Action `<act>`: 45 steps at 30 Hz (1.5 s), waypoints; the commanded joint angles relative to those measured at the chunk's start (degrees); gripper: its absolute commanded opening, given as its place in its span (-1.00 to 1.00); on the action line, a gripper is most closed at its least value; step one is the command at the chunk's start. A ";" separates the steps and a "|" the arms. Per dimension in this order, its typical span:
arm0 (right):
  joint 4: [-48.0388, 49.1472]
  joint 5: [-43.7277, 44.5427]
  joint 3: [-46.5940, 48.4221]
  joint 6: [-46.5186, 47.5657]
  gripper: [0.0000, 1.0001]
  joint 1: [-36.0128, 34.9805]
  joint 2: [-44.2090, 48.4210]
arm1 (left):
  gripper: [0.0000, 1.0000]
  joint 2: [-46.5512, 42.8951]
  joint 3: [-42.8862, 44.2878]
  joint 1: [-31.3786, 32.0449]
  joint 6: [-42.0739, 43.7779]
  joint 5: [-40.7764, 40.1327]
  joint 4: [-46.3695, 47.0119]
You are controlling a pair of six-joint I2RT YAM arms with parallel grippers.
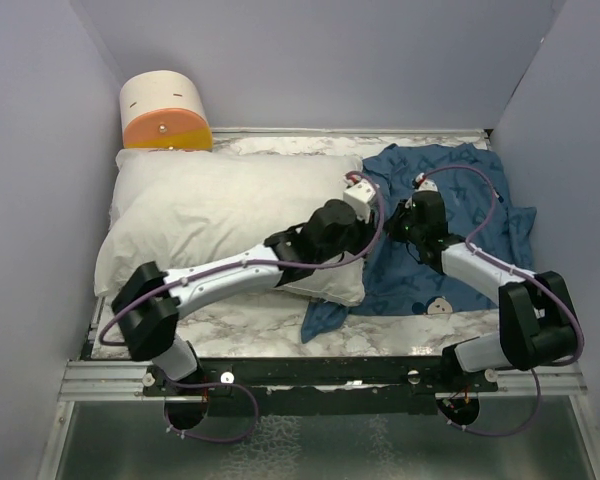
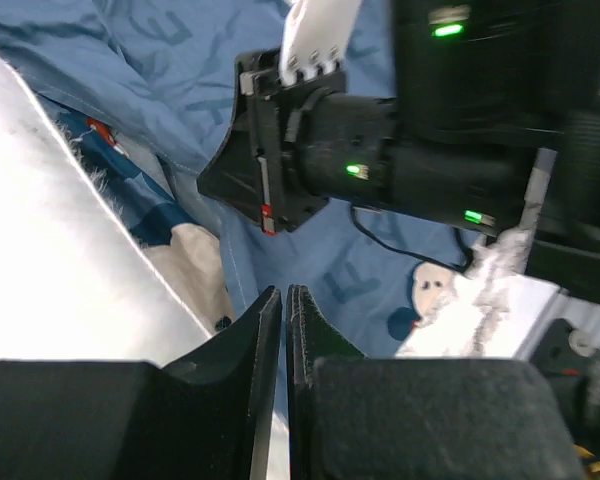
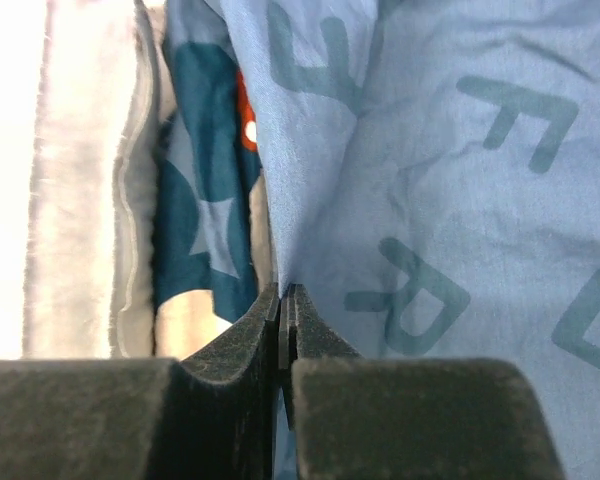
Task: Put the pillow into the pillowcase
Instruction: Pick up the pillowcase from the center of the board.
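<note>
The white pillow (image 1: 210,215) lies on the left half of the table. To its right the dark blue pillowcase (image 1: 465,205) is spread out and crumpled, its near corner reaching under the pillow's right end. My left gripper (image 1: 356,192) reaches over the pillow's right end to the pillowcase's edge. In the left wrist view its jaws (image 2: 284,300) stand almost together above the blue pillowcase (image 2: 360,270), beside the pillow (image 2: 70,250). My right gripper (image 1: 412,207) is close beside it. Its jaws (image 3: 284,295) are shut on a fold of the pillowcase (image 3: 430,180).
A white and orange cylinder (image 1: 165,112) stands at the back left corner, behind the pillow. Grey walls close in the left, back and right sides. Bare marble tabletop (image 1: 240,325) shows along the front edge. The right gripper's black body (image 2: 320,150) hangs just ahead of the left jaws.
</note>
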State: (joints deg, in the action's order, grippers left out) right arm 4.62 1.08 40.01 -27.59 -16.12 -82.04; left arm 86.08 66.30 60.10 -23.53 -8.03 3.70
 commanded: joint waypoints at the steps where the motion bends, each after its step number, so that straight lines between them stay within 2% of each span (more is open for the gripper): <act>1: 2.35 2.46 0.15 -0.15 -0.96 0.17 5.12 | -0.79 12.53 9.96 -2.85 4.11 3.01 -7.77; 6: 3.43 2.00 -1.93 -1.75 -0.96 0.43 8.96 | -0.76 24.87 20.39 -4.88 4.80 1.98 -12.77; 11: 4.59 0.80 -3.55 -3.37 -0.96 0.56 11.13 | -0.76 32.71 25.16 -6.80 4.56 -0.63 -13.36; 16: 6.19 0.47 -4.43 -3.82 -0.98 0.80 12.39 | -0.75 34.68 25.64 -8.66 5.24 -1.22 -11.10; 20: 8.74 -1.04 -5.38 -5.25 -0.99 0.91 14.94 | -0.70 35.06 28.84 -9.30 8.15 -1.30 -13.28; 25: 10.96 -0.55 -5.36 -5.25 -0.99 0.91 18.18 | -0.57 28.43 27.53 -9.71 12.02 -0.33 -12.91; 31: 11.35 -1.19 -1.60 -4.89 -0.99 1.09 14.17 | -0.30 16.37 23.61 -10.42 16.71 0.67 -16.06; 33: 11.17 -1.03 -0.59 -5.21 -0.99 1.18 12.60 | -0.13 12.95 22.31 -11.48 18.81 -0.22 -17.47; 36: 10.71 -0.59 0.50 -5.57 -0.99 1.26 10.73 | 0.33 8.98 21.27 -14.29 22.17 -1.94 -20.16; 37: 10.60 -0.56 0.62 -5.62 -0.98 1.34 10.27 | 0.42 8.97 21.89 -15.63 23.20 -2.15 -22.12; 41: 8.46 0.35 0.94 -4.81 -0.95 1.44 9.53 | 0.48 10.75 26.91 -18.97 26.38 -3.93 -30.23; 45: 1.79 2.03 0.68 -3.21 -0.91 1.45 10.26 | 0.50 10.77 26.68 -19.10 29.64 -5.17 -32.38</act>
State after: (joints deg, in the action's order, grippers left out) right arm 12.29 0.78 39.13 -32.53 -14.92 -72.25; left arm 95.50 92.44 40.36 0.91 -10.76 -21.41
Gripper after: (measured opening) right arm 0.034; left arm 0.744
